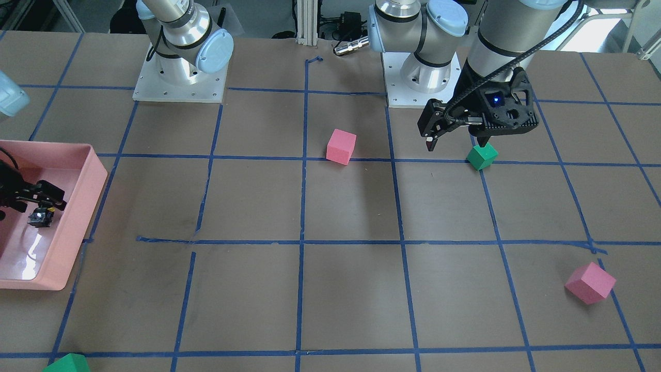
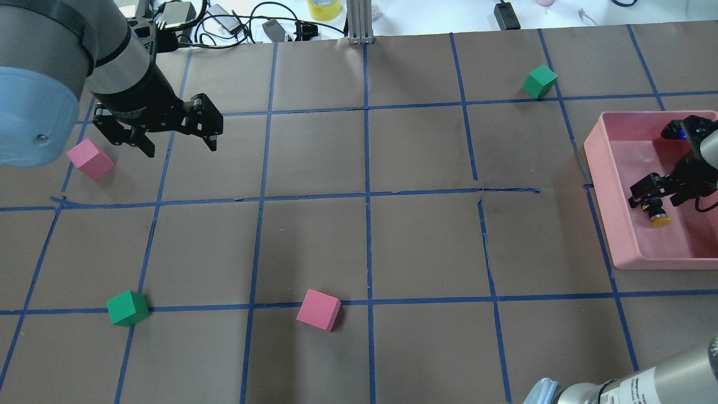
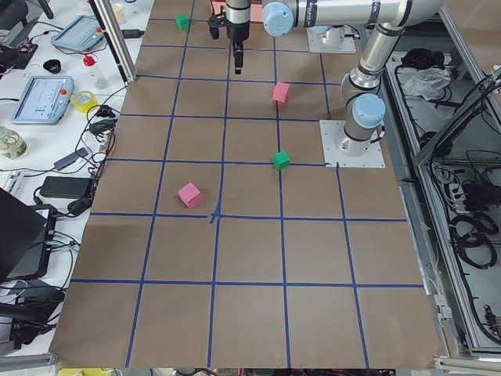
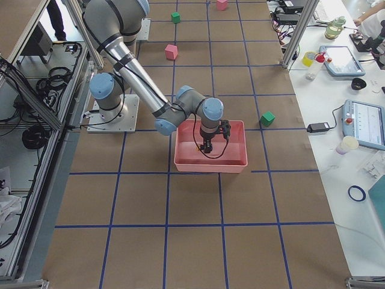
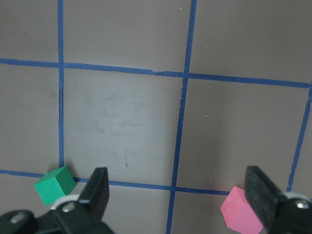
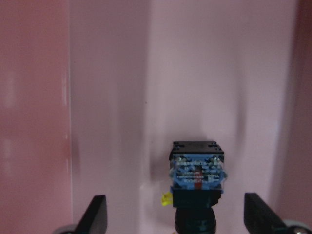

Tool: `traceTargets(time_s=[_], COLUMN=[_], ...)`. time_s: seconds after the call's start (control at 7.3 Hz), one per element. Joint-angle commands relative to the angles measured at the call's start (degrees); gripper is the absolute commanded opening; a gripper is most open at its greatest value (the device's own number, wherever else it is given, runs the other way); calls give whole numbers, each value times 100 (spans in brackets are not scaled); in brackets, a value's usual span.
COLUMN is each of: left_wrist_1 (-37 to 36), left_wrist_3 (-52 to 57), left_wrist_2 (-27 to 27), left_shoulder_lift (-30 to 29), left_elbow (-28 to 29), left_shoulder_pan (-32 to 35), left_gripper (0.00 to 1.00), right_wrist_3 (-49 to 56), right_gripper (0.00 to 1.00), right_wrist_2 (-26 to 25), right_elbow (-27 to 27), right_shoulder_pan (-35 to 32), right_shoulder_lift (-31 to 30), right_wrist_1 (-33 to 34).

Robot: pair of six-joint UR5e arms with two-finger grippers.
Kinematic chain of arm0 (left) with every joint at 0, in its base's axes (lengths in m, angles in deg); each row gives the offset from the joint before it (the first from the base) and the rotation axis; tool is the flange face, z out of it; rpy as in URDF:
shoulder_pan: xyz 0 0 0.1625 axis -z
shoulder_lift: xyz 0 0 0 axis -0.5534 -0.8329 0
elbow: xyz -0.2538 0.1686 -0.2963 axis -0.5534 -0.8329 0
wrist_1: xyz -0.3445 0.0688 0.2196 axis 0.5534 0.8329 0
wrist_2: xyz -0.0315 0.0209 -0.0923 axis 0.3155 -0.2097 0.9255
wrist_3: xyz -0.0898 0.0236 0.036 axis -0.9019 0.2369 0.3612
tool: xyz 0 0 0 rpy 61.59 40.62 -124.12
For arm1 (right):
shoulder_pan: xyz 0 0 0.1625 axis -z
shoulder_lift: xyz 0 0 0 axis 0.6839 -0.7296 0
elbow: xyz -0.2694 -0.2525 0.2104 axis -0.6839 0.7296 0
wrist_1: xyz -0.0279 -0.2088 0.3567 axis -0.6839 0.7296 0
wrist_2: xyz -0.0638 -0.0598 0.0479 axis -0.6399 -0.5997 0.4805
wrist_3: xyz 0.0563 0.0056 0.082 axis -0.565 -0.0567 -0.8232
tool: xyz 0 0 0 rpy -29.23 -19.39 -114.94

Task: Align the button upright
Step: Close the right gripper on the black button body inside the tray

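The button (image 2: 659, 217) lies in the pink tray (image 2: 597, 168), its yellow cap toward the robot and its black body toward my right gripper. My right gripper (image 2: 650, 203) hangs low in the tray, right over the button. In the right wrist view the button (image 6: 197, 178) shows its contact block between the two wide-apart fingers (image 6: 97, 217), untouched; the right gripper (image 6: 178, 217) is open. In the front view the button (image 1: 40, 218) sits just under it. My left gripper (image 2: 180, 147) is open and empty above the table, far from the tray.
Two pink cubes (image 2: 90, 159) (image 2: 318, 310) and two green cubes (image 2: 127, 308) (image 2: 540, 81) lie scattered on the brown, blue-taped table. The left wrist view shows a green cube (image 5: 54, 185) and a pink cube (image 5: 241, 210) below the left gripper. The tray's walls (image 6: 34, 122) stand close around the right gripper.
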Motion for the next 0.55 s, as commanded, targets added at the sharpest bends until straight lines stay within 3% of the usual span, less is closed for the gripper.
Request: traceTargets(time_s=[0.0,0.41], left_wrist_1=[-1,-1], left_wrist_3=[1,1], left_wrist_2=[-12,-21], left_shoulder_lift=[0,0], left_elbow=[0,0], left_shoulder_pan=[0,0], left_gripper=[100,100], right_wrist_3=[-23,-14], right_gripper=[100,100], right_wrist_2=[-17,-43], right_elbow=[-116,-152], right_shoulder_pan=[0,0], right_shoulder_lift=[106,124], right_wrist_1=[370,362])
